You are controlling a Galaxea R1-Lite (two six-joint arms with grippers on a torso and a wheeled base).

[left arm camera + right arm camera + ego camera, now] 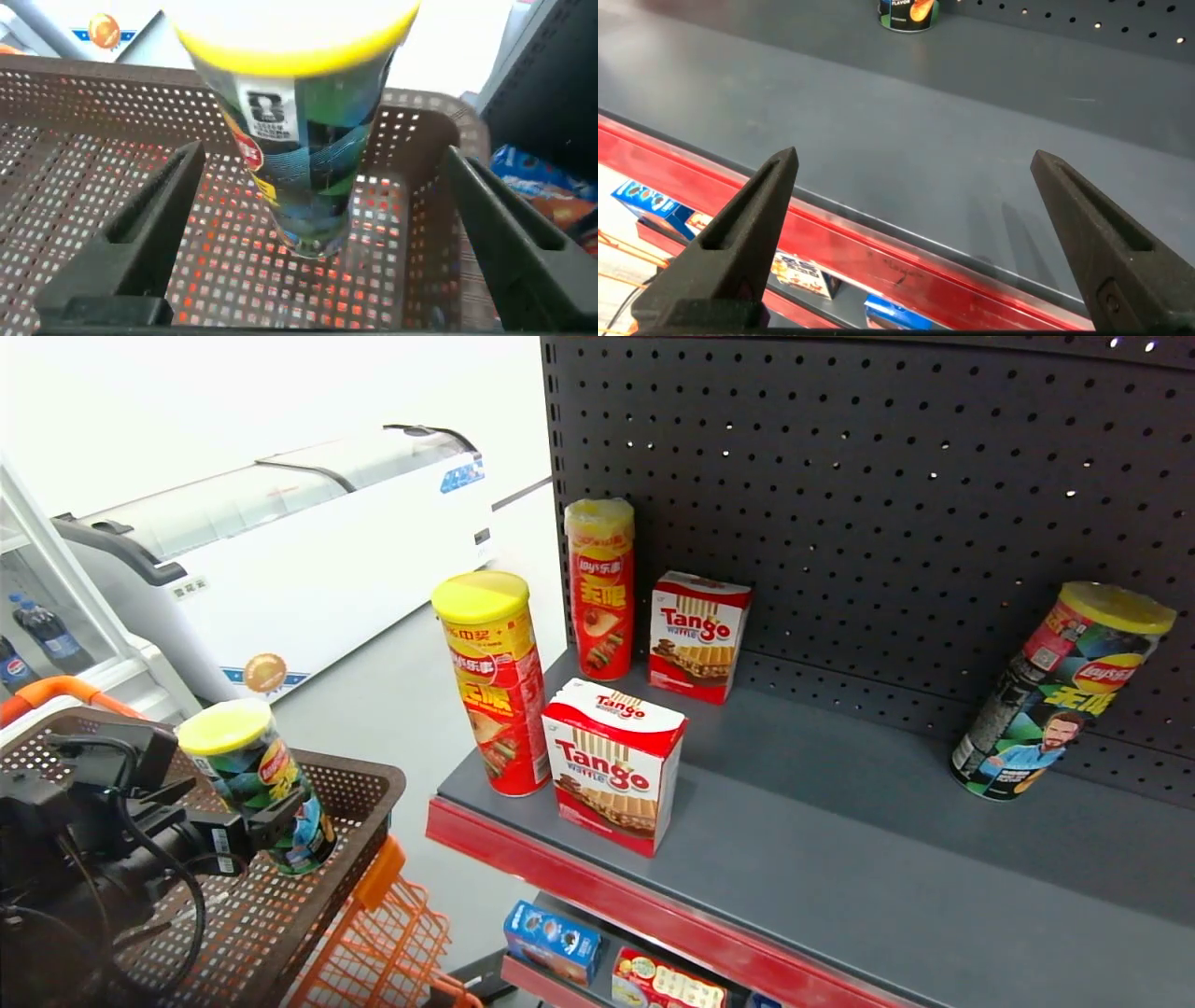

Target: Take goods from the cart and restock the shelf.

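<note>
While the green can (257,782) stands upright in the cart basket (373,777) left of the shelf (840,859), the left hand (320,154) is spread around it, and the right hand (915,161) hangs spread above the shelf's front edge.

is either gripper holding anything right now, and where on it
Nothing is held. The left gripper is open, its fingers either side of the green chip can in the cart basket, gaps on both sides. The right gripper is open and empty.
</note>
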